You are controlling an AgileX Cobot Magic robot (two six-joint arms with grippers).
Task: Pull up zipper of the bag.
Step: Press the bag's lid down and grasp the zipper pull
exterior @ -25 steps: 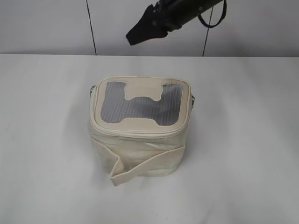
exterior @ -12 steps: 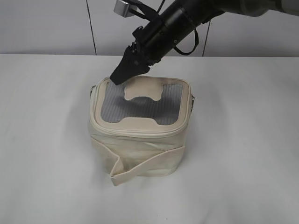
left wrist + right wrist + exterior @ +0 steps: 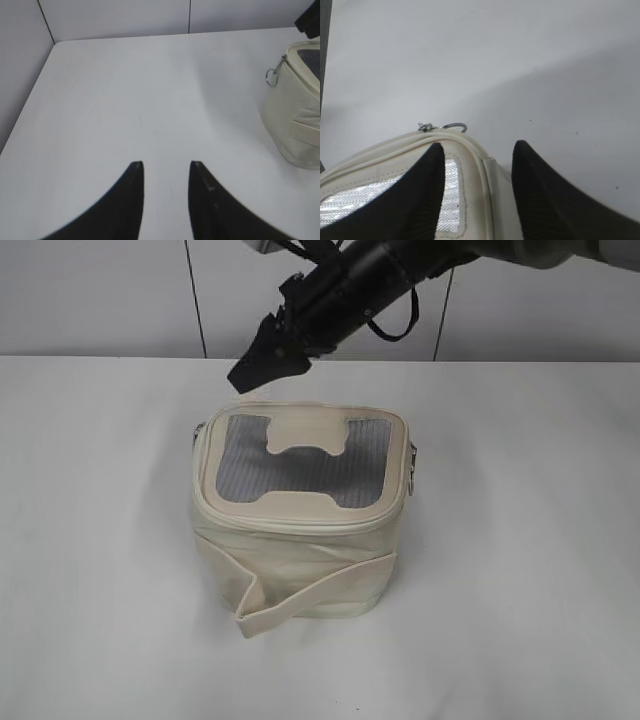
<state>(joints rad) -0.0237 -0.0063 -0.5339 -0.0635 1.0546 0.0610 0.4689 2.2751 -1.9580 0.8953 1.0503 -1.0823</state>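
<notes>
1. The boxy cream-white fabric bag [image 3: 300, 520] with rounded corners sits mid-table [image 3: 90, 540], H-shaped grey mesh top with cream tabs.
2. The thin cream zipper [image 3: 290, 524] runs round the lid rim; a silver ring pull [image 3: 454, 126] pokes out at one corner.
3. The black right gripper [image 3: 252, 372] hovers above the bag's back-left corner, jaws parted a bit, holding nothing.
4. The left gripper [image 3: 165, 167] hangs over bare table, jaws narrowly apart, empty.

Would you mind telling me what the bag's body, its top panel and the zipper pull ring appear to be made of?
The bag body looks like matte cream fabric or soft faux leather: it creases and shows stitched seams. The top panel appears to be grey woven mesh, with a fine grid texture between smooth cream tabs. The pull ring seems to be silver metal, thin and shiny.
</notes>
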